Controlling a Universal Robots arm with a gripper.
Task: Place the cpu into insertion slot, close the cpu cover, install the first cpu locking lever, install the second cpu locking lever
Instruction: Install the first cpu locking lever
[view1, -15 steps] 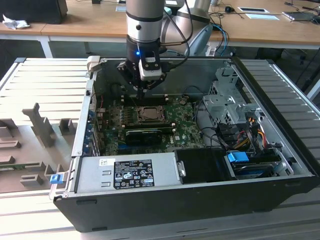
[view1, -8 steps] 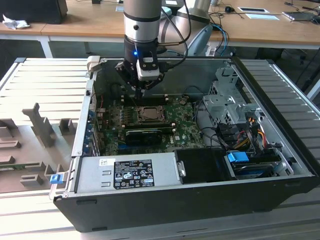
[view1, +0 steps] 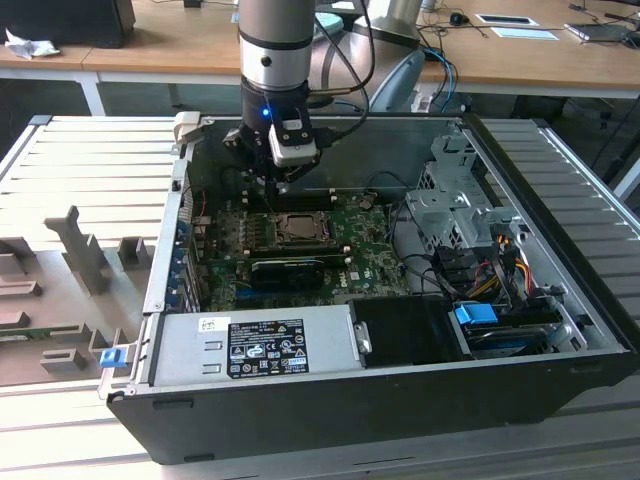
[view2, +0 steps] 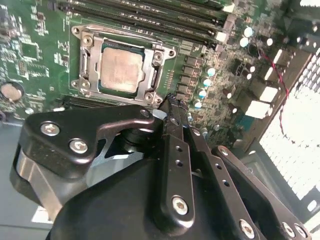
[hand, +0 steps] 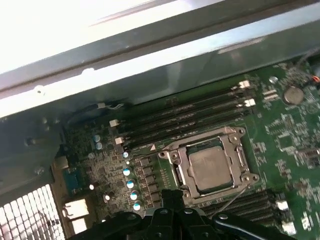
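Cpu (view2: 119, 70) seated in insertion slot (view2: 155, 80); cpu cover (view2: 86, 62) down; lever latching unclear. Gripper (view2: 172, 102) pressed together, empty, at the slot's corner.

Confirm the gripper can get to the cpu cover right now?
Probably yes: the gripper hangs just off a corner of the cpu cover, which lies exposed around the cpu with nothing between them.

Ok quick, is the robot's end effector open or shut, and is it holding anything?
End effector: shut, with nothing held that I can see.
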